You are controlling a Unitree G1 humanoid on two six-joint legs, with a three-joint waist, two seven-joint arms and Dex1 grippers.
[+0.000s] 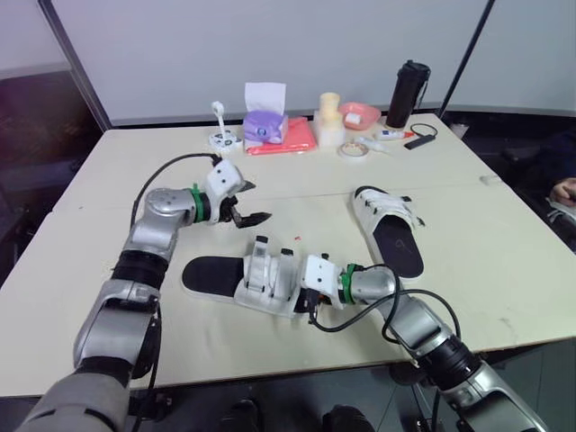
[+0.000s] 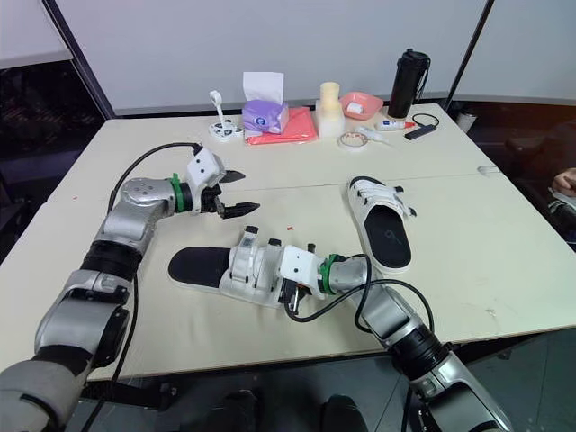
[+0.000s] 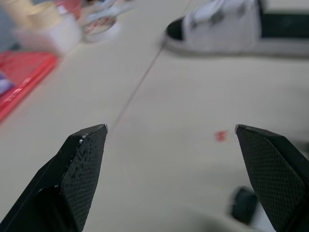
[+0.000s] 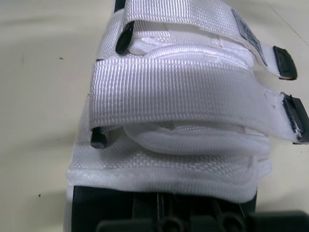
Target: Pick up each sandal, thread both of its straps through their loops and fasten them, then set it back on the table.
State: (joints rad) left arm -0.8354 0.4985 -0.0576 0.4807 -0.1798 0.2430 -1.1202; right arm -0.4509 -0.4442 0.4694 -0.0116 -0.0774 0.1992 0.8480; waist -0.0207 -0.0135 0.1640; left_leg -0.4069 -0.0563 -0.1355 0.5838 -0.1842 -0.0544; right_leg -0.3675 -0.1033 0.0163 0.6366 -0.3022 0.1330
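Listing two sandals, both lying on the table (image 1: 126, 171). Near sandal (image 1: 236, 274): my right gripper (image 1: 312, 286) is touching its strap end, and whether it is clamped I cannot tell. Its straps are lying folded across, seemingly fastened. Far sandal (image 1: 396, 243): sitting to my right, straps looking closed. My left gripper (image 1: 259, 202) is hovering with jaws wide apart. Remaining, I judge: releasing.

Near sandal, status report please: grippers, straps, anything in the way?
Left gripper open, above the table beside the near sandal. Right gripper at its strapped end. Both straps lie across its upper. Second sandal lies apart.
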